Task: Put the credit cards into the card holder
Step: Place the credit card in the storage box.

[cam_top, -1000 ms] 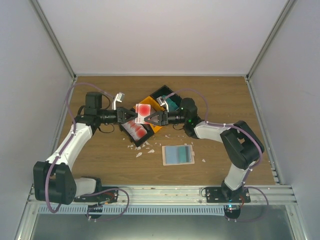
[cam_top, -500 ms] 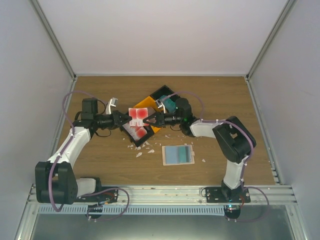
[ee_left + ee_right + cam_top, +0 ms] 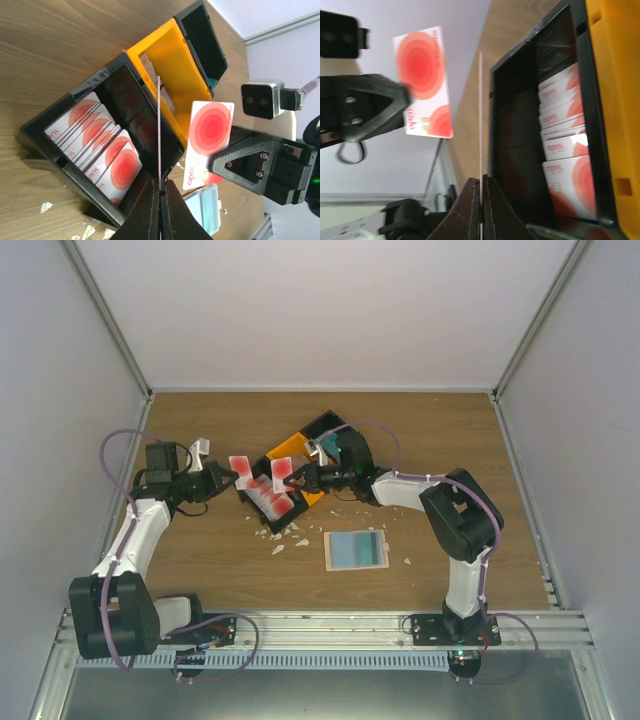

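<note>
My left gripper (image 3: 228, 476) is shut on a white card with red circles (image 3: 240, 465), held on edge above the table left of the bins. In the left wrist view this card (image 3: 159, 130) shows edge-on between the shut fingers (image 3: 150, 210). My right gripper (image 3: 300, 478) is shut on a second white-red card (image 3: 283, 468) over the near black bin; it shows face-on in the left wrist view (image 3: 210, 140). The two held cards are apart. The beige card holder (image 3: 328, 550) lies flat at centre right with light blue card faces on it.
The joined black-orange-black bins (image 3: 300, 452) sit at the table's middle. The near black bin (image 3: 45, 131) holds several white-red cards (image 3: 100, 150); the far one shows something teal (image 3: 331, 446). Small white scraps (image 3: 285, 537) lie in front of the bins.
The two grippers were together at one spot over the bins. The left gripper has drawn back to the left with its own card, and the right gripper has come lower with its card.
</note>
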You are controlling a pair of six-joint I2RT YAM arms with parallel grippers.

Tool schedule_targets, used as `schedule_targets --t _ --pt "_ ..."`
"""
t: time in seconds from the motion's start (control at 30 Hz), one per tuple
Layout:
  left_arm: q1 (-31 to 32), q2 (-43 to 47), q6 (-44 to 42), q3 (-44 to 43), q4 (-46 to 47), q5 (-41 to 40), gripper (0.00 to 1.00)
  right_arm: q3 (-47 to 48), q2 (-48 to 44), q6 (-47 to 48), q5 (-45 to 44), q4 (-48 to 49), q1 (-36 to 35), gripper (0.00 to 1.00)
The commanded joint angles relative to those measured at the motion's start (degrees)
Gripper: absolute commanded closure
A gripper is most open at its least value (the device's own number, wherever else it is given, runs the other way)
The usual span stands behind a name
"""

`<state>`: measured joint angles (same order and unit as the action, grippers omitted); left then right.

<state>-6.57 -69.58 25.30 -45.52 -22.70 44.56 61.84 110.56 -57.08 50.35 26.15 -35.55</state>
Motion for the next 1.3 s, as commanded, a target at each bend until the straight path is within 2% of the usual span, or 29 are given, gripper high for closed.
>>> schedule_targets --t 0.0,0.27,0.6,0.7,0.8,0.9,1.07,1.17,1.27 --pt "-0.38 3.08 -2.93 -1.19 -2.57 -5.36 1.0 4.33 -0.75 13.7 -11.49 -17.16 -2.98 1.0" --pt "-0.29 4.18 -4.29 -1.51 -4.24 -5.01 1.0 9.63 0.34 23.32 -25.3 -31.05 -8.89 0.99" --pt "0.85 5.06 -4.97 -1.47 -5.2 -3.89 1.0 12.45 1.86 24.8 -30.78 -34.33 -10.65 0.99" --pt "0.94 5.48 -5.08 -1.42 -5.5 -4.26 1.0 13.6 2.48 25.2 -31.82 -35.81 -11.18 0.93" --pt "1.3 5.84 -5.07 -1.55 -5.7 -4.12 1.0 14.7 2.51 25.31 -34.4 -38.39 -11.95 0.81" --pt "2.04 6.03 -5.17 -1.68 -5.91 -3.85 1.0 14.99 0.38 24.56 -38.51 -40.62 -12.46 0.76" --pt "4.08 6.63 -4.98 -2.01 -5.88 -3.25 1.0 12.32 -7.68 23.17 -45.63 -41.67 -12.78 0.7" --pt "6.03 7.27 -3.16 -1.3 -4.46 -3.04 1.0 7.49 -14.15 21.97 -49.36 -41.25 -12.66 0.63" --pt "10.9 8.22 0.31 0.41 -1.39 -3.33 1.0 1.93 -20.54 20.24 -53.46 -41.67 -12.56 0.61"
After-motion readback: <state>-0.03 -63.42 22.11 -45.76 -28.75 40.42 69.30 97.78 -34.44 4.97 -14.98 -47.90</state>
